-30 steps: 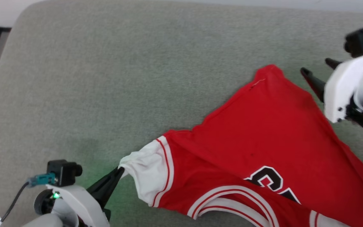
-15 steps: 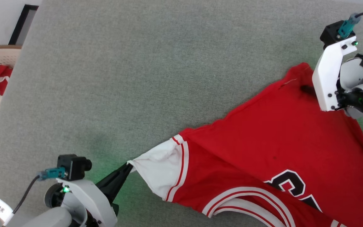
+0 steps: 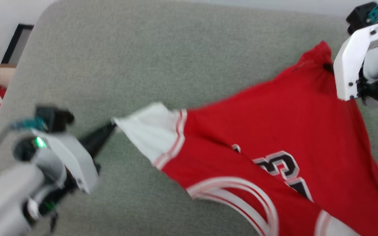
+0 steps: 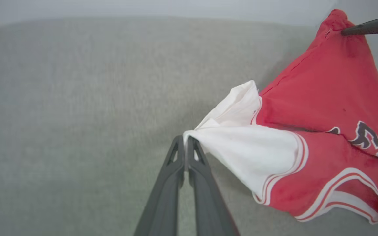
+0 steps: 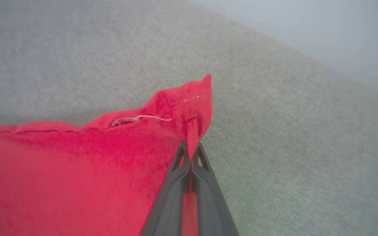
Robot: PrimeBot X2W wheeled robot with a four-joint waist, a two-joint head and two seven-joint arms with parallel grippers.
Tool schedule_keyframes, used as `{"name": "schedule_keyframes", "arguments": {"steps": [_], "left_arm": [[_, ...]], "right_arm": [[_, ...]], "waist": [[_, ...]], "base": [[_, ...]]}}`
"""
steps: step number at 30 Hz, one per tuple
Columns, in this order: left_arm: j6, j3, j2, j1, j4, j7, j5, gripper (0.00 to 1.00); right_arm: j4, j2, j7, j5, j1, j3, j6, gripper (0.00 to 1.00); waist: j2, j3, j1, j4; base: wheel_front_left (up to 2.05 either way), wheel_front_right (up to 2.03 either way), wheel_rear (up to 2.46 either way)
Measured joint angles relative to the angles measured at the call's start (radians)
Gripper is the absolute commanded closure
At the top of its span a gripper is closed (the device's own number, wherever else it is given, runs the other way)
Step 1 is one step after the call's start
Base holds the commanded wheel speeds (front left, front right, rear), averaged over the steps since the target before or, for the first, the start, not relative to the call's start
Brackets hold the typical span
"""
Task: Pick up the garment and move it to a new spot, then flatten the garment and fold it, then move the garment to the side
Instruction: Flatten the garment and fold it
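1. Left wrist view: the left hand (image 4: 185,139) has its fingers pressed together on the very tip of the white sleeve (image 4: 248,147). It is a thin bite, with the cloth caught only at the fingertips.
2. In the right wrist view, the right hand (image 5: 190,146) is pinched shut on a red hem corner (image 5: 195,98). Cloth runs down between its fingers, so this hold is deeper.
3. The shirt (image 3: 307,124) is strung between the two hands, with one side edge taut from sleeve to corner. Away from that line the body sags toward the table (image 3: 143,49) and runs off the head view's lower edge.
4. The step looks like carrying the shirt to a new spot. Both hands should travel together at one pace and one spacing, so nothing tugs the sleeve tip out of the left hand.
5. Lift high enough that the hanging body trails flat and does not bunch under itself.
6. Writing: one black-and-white digit (image 3: 279,165) reads as a 3. The mark beside it is cut by a fold and blurred, so it cannot be read.
7. No brand label can be read. A loose white thread (image 5: 143,118) beside the right hand carries no text.
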Motion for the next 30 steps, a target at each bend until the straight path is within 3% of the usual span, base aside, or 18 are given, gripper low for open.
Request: {"name": "schedule_keyframes", "arguments": {"steps": [5,11,19,30], "left_arm": [[0.012,0.038,0.069,-0.179,-0.048,0.130,0.048,1.00],[-0.018,0.076,0.084,-0.390,-0.002,0.268,0.085,1.00],[-0.103,0.084,0.002,-0.619,0.191,0.358,0.149,1.00],[-0.189,0.070,-0.125,-0.848,0.469,0.334,0.233,1.00]], "right_arm": [[-0.029,-0.009,-0.047,0.016,-0.031,-0.032,0.000,1.00],[-0.073,0.002,-0.084,0.014,-0.066,-0.076,0.000,1.00],[-0.118,0.021,-0.122,-0.024,-0.113,-0.141,0.000,1.00],[-0.151,0.046,-0.140,-0.078,-0.133,-0.232,0.000,1.00]], "waist": [[0.0000,-0.046,0.0000,-0.029],[0.0000,-0.106,0.0000,-0.068],[0.0000,-0.182,0.0000,-0.118],[0.0000,-0.272,0.0000,-0.159]], "base": [[0.00,0.00,0.00],[0.00,0.00,0.00],[0.00,0.00,0.00],[0.00,0.00,0.00]]}}
